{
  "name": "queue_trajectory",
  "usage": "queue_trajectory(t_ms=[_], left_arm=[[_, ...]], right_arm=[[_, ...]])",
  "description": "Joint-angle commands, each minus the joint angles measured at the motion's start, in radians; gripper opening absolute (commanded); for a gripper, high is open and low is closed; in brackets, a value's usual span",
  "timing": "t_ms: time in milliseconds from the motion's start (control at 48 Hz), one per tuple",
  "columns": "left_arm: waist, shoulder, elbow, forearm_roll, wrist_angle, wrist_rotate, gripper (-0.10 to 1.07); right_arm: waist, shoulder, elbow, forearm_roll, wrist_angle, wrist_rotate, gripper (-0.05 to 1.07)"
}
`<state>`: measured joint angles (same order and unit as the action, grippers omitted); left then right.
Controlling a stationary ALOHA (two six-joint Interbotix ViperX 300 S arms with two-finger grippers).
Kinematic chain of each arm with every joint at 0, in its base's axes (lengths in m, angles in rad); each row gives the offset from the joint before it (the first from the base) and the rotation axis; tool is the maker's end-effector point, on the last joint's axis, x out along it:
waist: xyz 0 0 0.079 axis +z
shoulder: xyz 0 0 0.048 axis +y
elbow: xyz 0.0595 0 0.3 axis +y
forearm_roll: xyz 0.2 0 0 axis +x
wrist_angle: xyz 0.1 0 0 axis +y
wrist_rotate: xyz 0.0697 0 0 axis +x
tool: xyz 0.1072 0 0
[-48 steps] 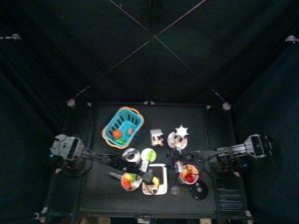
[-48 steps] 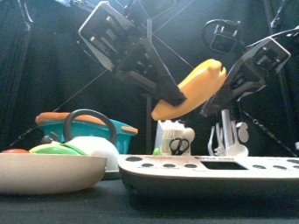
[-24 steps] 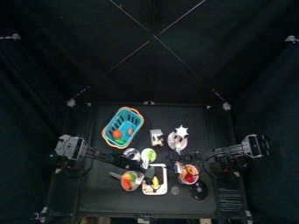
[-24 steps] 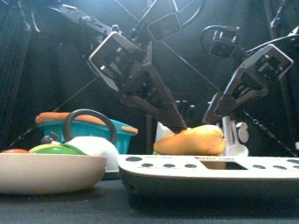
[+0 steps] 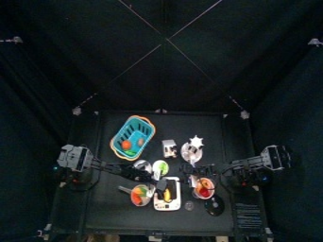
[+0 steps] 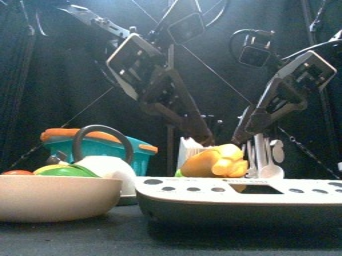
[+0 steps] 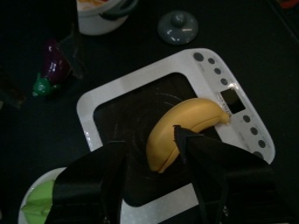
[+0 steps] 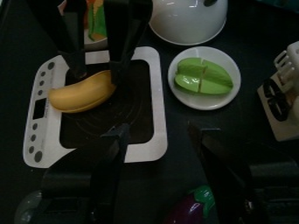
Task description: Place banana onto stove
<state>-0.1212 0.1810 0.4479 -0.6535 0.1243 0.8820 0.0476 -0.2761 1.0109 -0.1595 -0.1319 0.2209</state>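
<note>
The yellow banana (image 7: pixel 176 131) lies on the dark middle of the white stove (image 7: pixel 105 98). It also shows in the right wrist view (image 8: pixel 82 92) and the front view (image 6: pixel 214 161). My left gripper (image 7: pixel 149 144) is low over the stove. Its jaws are open and straddle the banana, one finger touching its side. My right gripper (image 8: pixel 163 140) is open and empty, hovering above the stove's near rim (image 8: pixel 159 96). In the front view both grippers, the left (image 6: pixel 201 138) and the right (image 6: pixel 249 135), hang just above the stove (image 6: pixel 254 192).
A teal basket (image 5: pixel 132 137) stands at the back left. A cream bowl (image 6: pixel 54 197) sits beside the stove. A plate with the green-white item (image 8: pixel 202 73), a white cup (image 8: pixel 187 17) and a purple eggplant (image 7: pixel 52 68) crowd around the stove.
The left gripper carried the banana down from the air onto the stove. Its jaws have opened and the banana has settled flat. The right gripper has stayed close by.
</note>
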Motion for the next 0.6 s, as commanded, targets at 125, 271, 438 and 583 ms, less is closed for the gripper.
queue_trajectory(t_ms=[125, 271, 438, 583], left_arm=[[0.003, -0.044, -0.009, 0.002, -0.006, 0.002, 0.82], [0.002, -0.049, -0.011, 0.003, -0.009, 0.002, 0.82], [0.003, -0.077, 0.0, 0.006, -0.014, 0.002, 0.82], [0.005, -0.087, 0.017, 0.006, -0.014, 0.002, 0.82]], right_arm=[[0.002, -0.009, -0.02, 0.002, -0.003, 0.0, 0.9], [0.005, -0.009, -0.02, 0.006, -0.005, 0.002, 0.9], [0.018, -0.009, -0.021, 0.025, -0.005, 0.0, 0.9], [0.023, -0.009, -0.023, 0.026, -0.005, 0.0, 0.9]])
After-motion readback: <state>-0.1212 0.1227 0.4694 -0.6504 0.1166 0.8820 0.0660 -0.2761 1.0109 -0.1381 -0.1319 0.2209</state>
